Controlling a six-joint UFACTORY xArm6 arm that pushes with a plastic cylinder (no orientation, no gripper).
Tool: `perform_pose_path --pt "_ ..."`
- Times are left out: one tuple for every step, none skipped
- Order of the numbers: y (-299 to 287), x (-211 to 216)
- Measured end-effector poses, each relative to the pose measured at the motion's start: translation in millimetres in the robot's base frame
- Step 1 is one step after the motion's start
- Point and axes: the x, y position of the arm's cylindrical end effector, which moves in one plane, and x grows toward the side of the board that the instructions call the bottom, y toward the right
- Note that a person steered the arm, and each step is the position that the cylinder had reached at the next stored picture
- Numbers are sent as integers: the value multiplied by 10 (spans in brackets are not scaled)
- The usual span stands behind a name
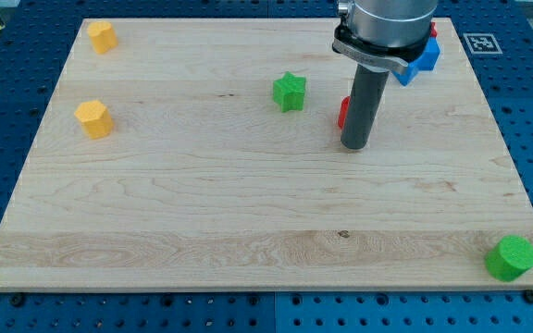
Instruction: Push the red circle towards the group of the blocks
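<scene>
The red circle (pixel 342 113) sits right of the board's middle, mostly hidden behind my rod; only its left edge shows. My tip (pixel 356 145) rests on the board just below and to the right of it. The group at the view's top right is partly hidden by the arm: a blue block (pixel 425 55) shows, with a sliver of the red star (pixel 431 30) above it. The red circle lies below and left of that group, apart from it.
A green star (pixel 290 92) stands left of the red circle. Two orange blocks lie at the left, one at the top corner (pixel 102 36) and one lower (pixel 92 118). A green cylinder (pixel 511 258) sits at the bottom right corner.
</scene>
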Motion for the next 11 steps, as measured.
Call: perform_pose_path --pt "-4 -181" --pt "-4 -410" --pt "-4 -605" --pt "-4 -645" --pt "69 -652" --pt "183 -813" --pt "205 -942" --pt "204 -1044" --pt "234 -1214" --pt "239 -1366" --pt "239 -1533"
